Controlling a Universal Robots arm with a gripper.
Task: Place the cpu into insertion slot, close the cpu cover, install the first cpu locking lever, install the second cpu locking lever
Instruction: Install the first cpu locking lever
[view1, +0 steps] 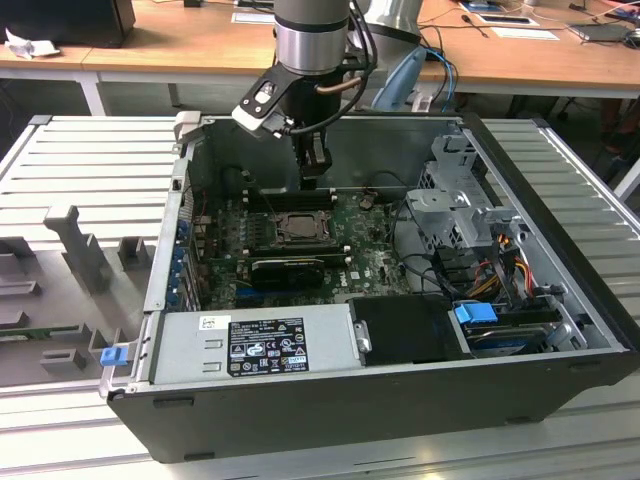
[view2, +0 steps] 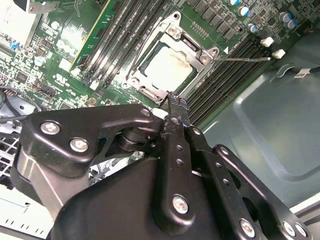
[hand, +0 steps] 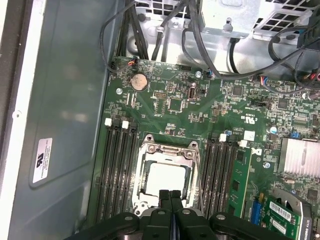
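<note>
**Two steps look done, two look open**

Nearest me is the black wall of the computer case (view1: 350, 420), and just behind it the grey power supply (view1: 255, 340). Beyond that lies the green motherboard (view1: 375, 262), with the insertion slot (view1: 300, 215) near its middle. The cpu (hand: 162, 180) already sits in that slot, pale metal face up. The cpu cover (hand: 167, 150) lies flat around it, its frame bordering the chip on every side. So seating the chip and closing the cover seem finished to me.

The levers are less sure. In the second wrist view a thin locking lever (view2: 245, 58) runs out from a corner of the socket across the memory slots (view2: 220, 80), and I judge it not hooked down. Of the other lever I cannot tell.

Just past the socket's middle, the gripper (view1: 318, 180) hangs low inside the case, over the slot's far side. Its jaws are clenched against each other with nothing between them. The tips are some way above the cover and do not touch it. Farthest back stands a wooden desk (view1: 180, 40).
</note>
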